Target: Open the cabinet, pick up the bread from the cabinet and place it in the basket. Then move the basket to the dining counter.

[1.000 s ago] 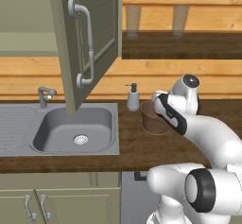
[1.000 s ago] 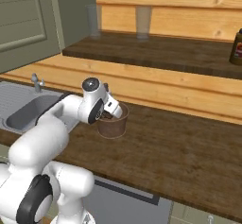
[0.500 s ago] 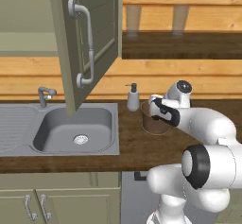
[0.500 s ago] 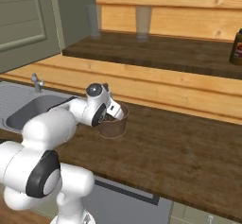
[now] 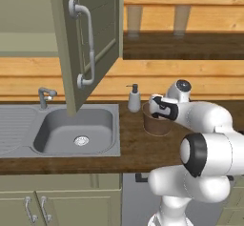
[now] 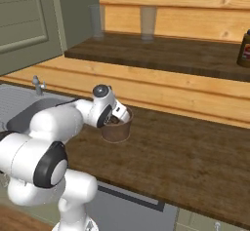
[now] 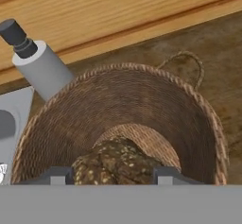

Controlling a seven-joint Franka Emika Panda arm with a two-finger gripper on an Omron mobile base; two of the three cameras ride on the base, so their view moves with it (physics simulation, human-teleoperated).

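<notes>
The round brown basket (image 5: 157, 125) (image 6: 117, 131) stands on the dark wood worktop just right of the sink. My gripper (image 5: 152, 114) (image 6: 116, 119) (image 7: 109, 176) points down into its mouth from the right. In the hand view the speckled brown bread (image 7: 118, 158) is held above the basket's woven bottom, between my two finger tips, whose jaws are closed on it. The basket's rim (image 7: 208, 114) curves around it. The cabinet door (image 5: 95, 29) hangs open above the sink, its grey bar handle (image 5: 89, 44) facing me. The dining counter is out of view.
A white soap dispenser (image 5: 134, 98) (image 7: 40, 67) stands right behind the basket's left side. The grey sink (image 5: 76, 129) and its tap (image 5: 46, 96) lie further left. A raised dark ledge (image 6: 171, 54) behind carries two glasses (image 6: 148, 23) and a dark bottle (image 6: 244, 49).
My hand has dropped lower and moved closer over the basket, and its jaws have stayed closed on the bread. The basket and the cabinet door have stayed put.
</notes>
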